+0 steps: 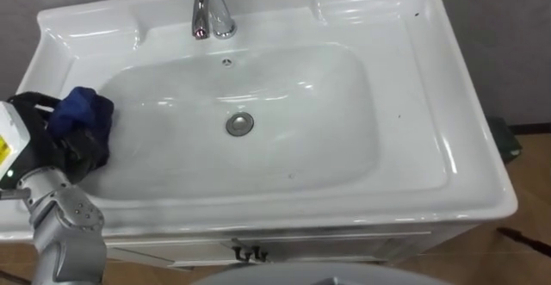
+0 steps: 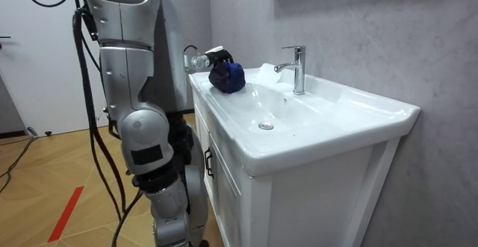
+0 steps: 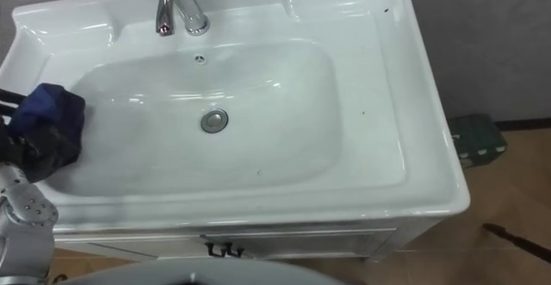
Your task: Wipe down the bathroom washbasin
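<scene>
At the left edge of the bowl, the left robot hand [image 1: 34, 139] is clamped on a bunched blue cloth [image 1: 83, 111], dark fingers curled round it from below and behind; the cloth rests against the sloping left wall of the white basin [image 1: 293, 147], just inside the rim; its wrist and grey forearm come in from the lower left corner over the front lip of the counter [image 1: 469, 160]; out toward the middle of the bowl sits the round metal drain [image 1: 240, 124], well apart from the cloth; behind it, on the back wall of the bowl, is a small overflow hole [image 1: 227, 61], and above that a chrome faucet [image 1: 209, 9] stands on the back ledge; under the front edge a white cabinet carries a small dark handle [image 1: 250, 253]; to the right of the cabinet a dark green object [image 3: 473, 139] lies on the wooden floor [image 3: 508, 207]; seen from the room, the robot stands upright in front of the cabinet's doors on the room view's left, arm reaching over the top.
</scene>
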